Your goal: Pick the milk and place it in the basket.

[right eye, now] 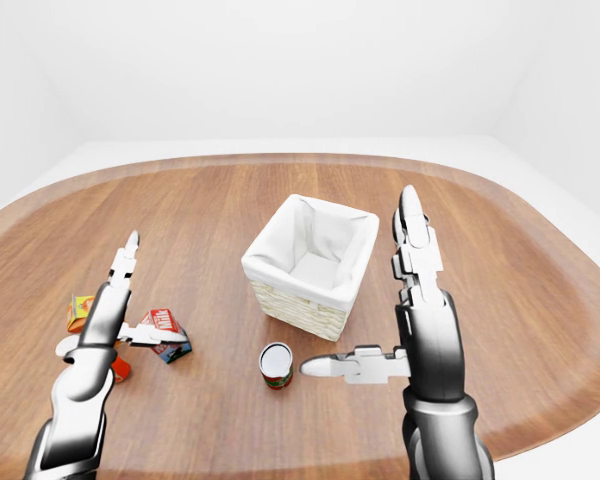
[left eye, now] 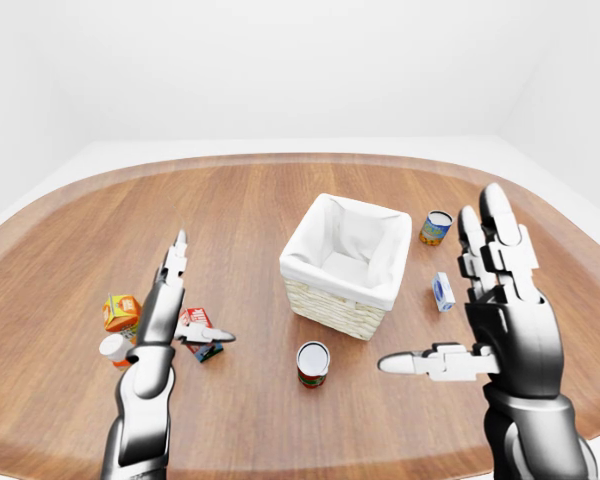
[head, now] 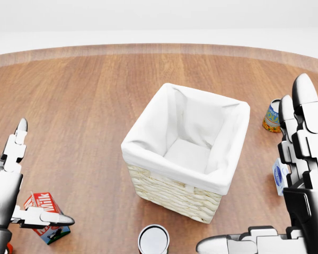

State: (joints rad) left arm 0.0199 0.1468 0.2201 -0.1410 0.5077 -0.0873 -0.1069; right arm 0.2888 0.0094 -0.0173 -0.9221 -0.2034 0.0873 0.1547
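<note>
The milk carton (head: 42, 202), red with white "Milk" lettering, lies on the wooden table at the lower left of the head view. My left hand (head: 45, 172) is open right beside it. The fingers point up and the thumb reaches across the carton's near side without closing on it. The wicker basket (left eye: 335, 308) with a white cloth lining stands in the middle of the table, empty. My right hand (head: 252, 164) is open and empty, raised to the right of the basket with the thumb pointing left.
A red can with a white top (left eye: 313, 362) stands just below the basket. A blue-and-white small carton (left eye: 442, 292) and a blue-yellow can (left eye: 436, 227) sit right of the basket. An orange carton (left eye: 121, 312) and a white-orange bottle (left eye: 115, 350) lie left of the milk.
</note>
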